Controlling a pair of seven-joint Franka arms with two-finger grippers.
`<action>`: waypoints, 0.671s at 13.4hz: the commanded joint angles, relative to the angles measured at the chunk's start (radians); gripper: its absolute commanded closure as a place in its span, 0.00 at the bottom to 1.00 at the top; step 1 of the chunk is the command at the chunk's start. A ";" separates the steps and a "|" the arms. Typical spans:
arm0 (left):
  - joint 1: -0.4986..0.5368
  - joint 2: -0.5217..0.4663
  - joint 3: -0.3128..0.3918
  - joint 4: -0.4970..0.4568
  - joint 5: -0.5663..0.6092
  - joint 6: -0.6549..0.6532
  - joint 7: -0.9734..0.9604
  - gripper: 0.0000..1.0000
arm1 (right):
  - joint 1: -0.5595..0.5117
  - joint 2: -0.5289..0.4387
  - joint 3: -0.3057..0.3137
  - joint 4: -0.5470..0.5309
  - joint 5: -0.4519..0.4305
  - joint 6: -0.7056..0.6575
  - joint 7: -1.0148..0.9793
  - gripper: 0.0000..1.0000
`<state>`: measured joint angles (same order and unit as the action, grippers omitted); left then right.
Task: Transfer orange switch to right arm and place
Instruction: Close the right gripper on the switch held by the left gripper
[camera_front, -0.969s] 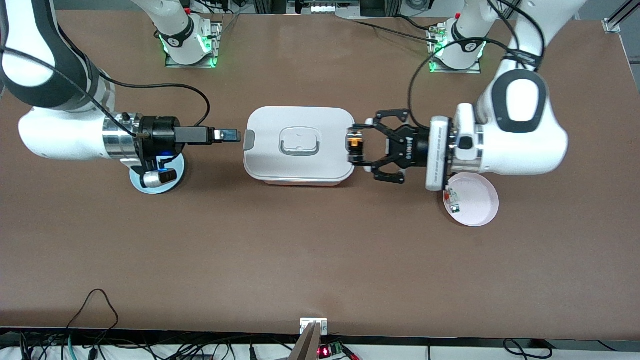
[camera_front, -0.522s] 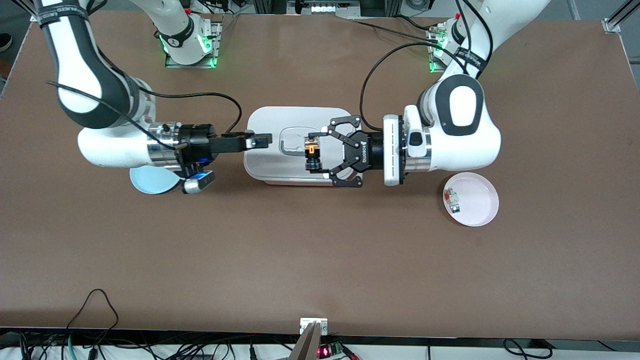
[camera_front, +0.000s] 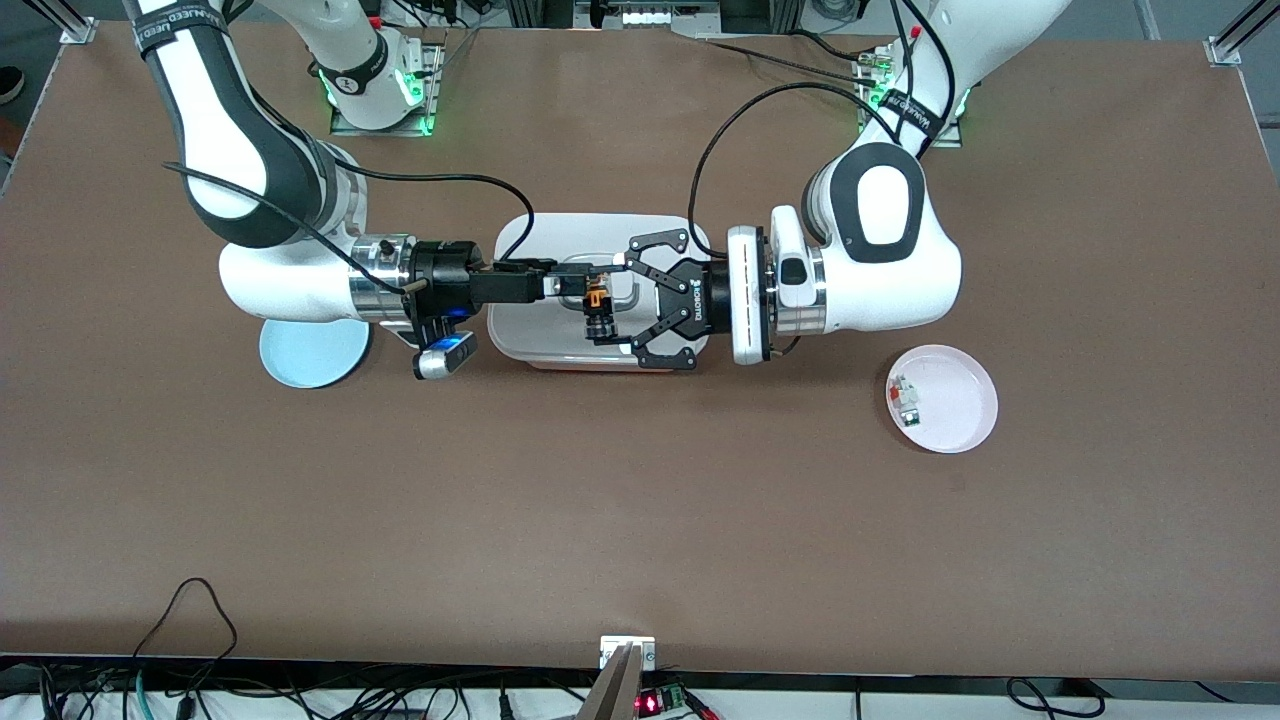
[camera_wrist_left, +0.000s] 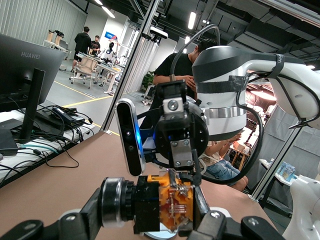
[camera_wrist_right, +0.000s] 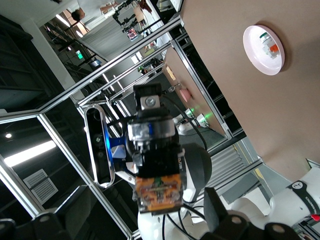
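Over the white lidded plastic box (camera_front: 520, 340), the right arm's black straight-fingered gripper (camera_front: 575, 287) reaches the small black-and-orange switch (camera_front: 597, 311); whether its 2 fingers have closed, I cannot tell. The left arm's black linkage-fingered gripper (camera_front: 603, 303) grasps the switch between its jaws. Handover step: next, right clamps, left releases.

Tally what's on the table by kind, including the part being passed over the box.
Round plates: 2, pink plate and blue plate
Lidded boxes: 1, white box
Orange switch: 1, switch, held over the box
Small pieces in the pink plate: a few, count unclear
Total: 4, plus the pieces
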<state>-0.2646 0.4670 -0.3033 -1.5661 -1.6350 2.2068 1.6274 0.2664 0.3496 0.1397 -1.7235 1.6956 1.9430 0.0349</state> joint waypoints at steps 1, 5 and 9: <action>-0.019 0.012 0.003 0.023 -0.034 0.008 0.029 0.76 | 0.011 0.054 -0.003 0.053 0.025 0.022 -0.048 0.00; -0.027 0.013 0.003 0.018 -0.034 0.008 0.028 0.75 | 0.011 0.103 -0.003 0.097 0.042 0.053 -0.069 0.01; -0.027 0.013 0.003 0.020 -0.034 0.008 0.028 0.75 | 0.011 0.098 -0.003 0.099 0.042 0.044 -0.056 0.26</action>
<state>-0.2824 0.4688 -0.3036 -1.5661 -1.6350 2.2068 1.6274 0.2672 0.4429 0.1389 -1.6426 1.7139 1.9795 -0.0206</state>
